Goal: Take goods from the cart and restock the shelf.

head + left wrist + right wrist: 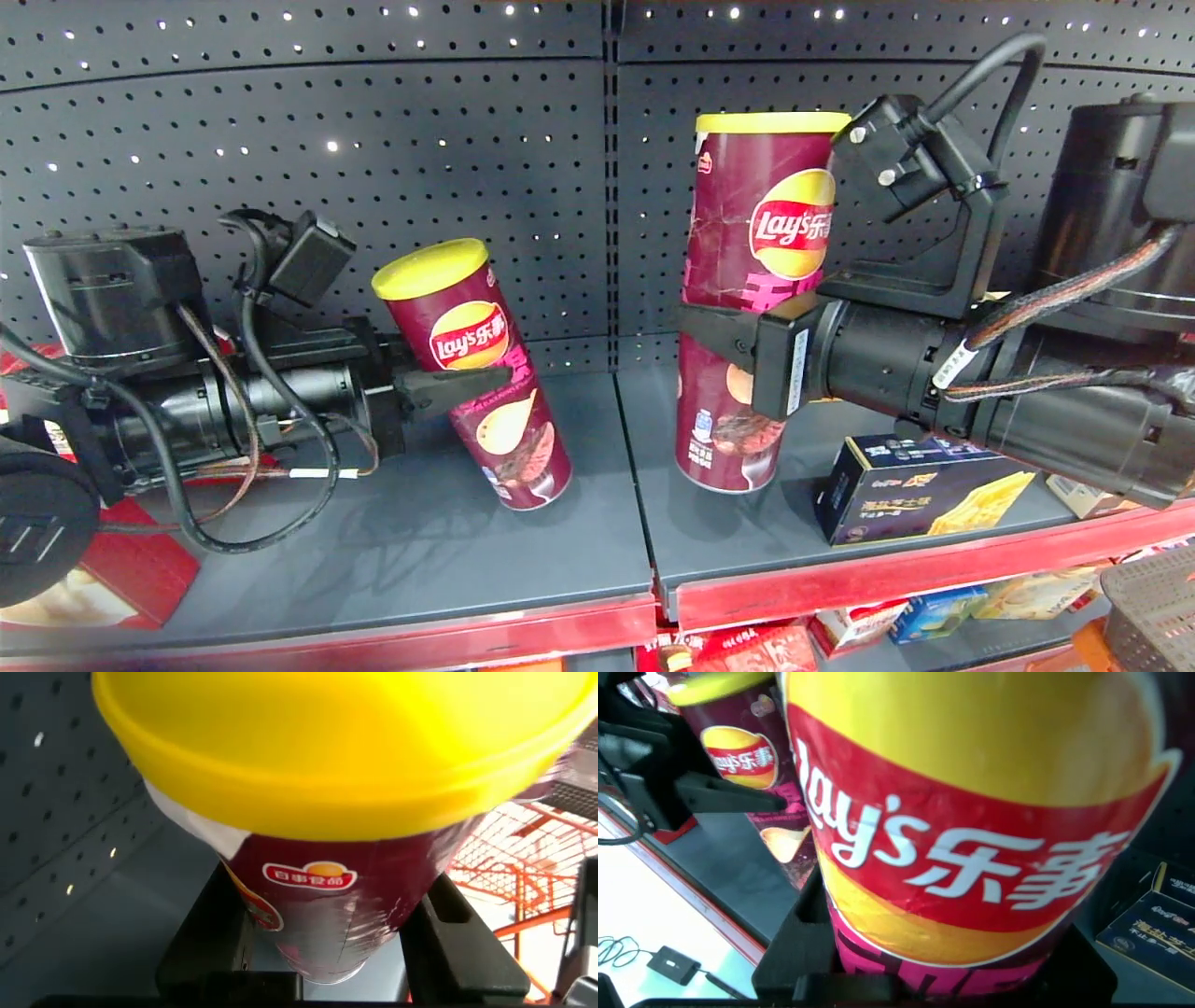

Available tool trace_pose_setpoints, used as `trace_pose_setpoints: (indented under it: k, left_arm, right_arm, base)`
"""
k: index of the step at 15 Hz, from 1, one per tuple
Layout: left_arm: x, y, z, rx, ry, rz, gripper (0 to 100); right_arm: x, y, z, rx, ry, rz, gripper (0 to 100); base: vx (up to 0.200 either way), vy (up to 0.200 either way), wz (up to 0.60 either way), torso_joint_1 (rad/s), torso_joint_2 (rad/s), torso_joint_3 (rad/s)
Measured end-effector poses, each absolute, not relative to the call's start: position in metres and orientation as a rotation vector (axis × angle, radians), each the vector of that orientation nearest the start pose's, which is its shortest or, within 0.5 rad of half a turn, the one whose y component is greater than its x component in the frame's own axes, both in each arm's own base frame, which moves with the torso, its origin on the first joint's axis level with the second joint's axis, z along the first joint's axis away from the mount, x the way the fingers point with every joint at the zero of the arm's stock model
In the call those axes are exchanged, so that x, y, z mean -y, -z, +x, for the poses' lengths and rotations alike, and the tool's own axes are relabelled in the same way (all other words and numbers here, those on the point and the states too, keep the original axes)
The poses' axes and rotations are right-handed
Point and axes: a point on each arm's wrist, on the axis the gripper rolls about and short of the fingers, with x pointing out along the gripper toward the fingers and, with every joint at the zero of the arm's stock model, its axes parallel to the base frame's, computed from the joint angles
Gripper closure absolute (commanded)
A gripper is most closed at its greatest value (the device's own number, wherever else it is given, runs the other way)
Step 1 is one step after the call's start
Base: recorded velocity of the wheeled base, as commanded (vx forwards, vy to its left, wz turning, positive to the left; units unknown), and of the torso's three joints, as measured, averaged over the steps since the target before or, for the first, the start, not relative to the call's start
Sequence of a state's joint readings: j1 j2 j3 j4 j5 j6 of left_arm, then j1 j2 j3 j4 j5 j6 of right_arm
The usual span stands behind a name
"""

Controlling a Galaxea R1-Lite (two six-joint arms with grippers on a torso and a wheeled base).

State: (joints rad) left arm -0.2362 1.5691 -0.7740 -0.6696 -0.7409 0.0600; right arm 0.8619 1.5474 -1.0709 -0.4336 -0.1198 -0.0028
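Two maroon chip cans with yellow lids are held above the grey shelf (560,551). The left can (481,378) leans with its top toward the left, its base off the shelf, and my left gripper (457,387) is shut on its middle. In the left wrist view that can (327,896) sits between the black fingers (210,933). The right can (752,299) is held upright above the shelf with my right gripper (724,331) shut on its middle. The right wrist view shows the right can (971,859) up close and the left can (738,756) beyond it.
A dark blue snack box (910,490) lies on the shelf right of the upright can, under my right arm. The pegboard back wall (373,140) is close behind. Red packs (121,560) sit at far left. Lower shelf goods (934,616) show below the red edge.
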Motion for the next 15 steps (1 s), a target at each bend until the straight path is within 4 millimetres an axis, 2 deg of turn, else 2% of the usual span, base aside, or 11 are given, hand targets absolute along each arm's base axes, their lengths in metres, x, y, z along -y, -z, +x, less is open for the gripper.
trace_pose_setpoints:
  k: [5, 10, 15]
  left_arm:
    - [0.072, -0.229, 0.246, -0.032, 0.969, 0.066, 100]
    - [0.059, -0.213, 0.229, -0.064, 0.934, 0.098, 100]
    - [0.052, -0.206, 0.211, -0.077, 0.919, 0.096, 100]
  right_arm:
    - [-0.214, -0.284, 0.187, -0.033, -0.742, -0.021, 100]
    - [-0.211, -0.286, 0.185, -0.027, -0.741, -0.018, 100]
    - [-0.211, -0.286, 0.185, -0.027, -0.742, -0.018, 100]
  base:
    - [0.0, 0.0, 0.0, 0.0, 0.0, 0.0]
    - [0.0, 0.0, 0.0, 0.0, 0.0, 0.0]
    - [0.0, 0.0, 0.0, 0.0, 0.0, 0.0]
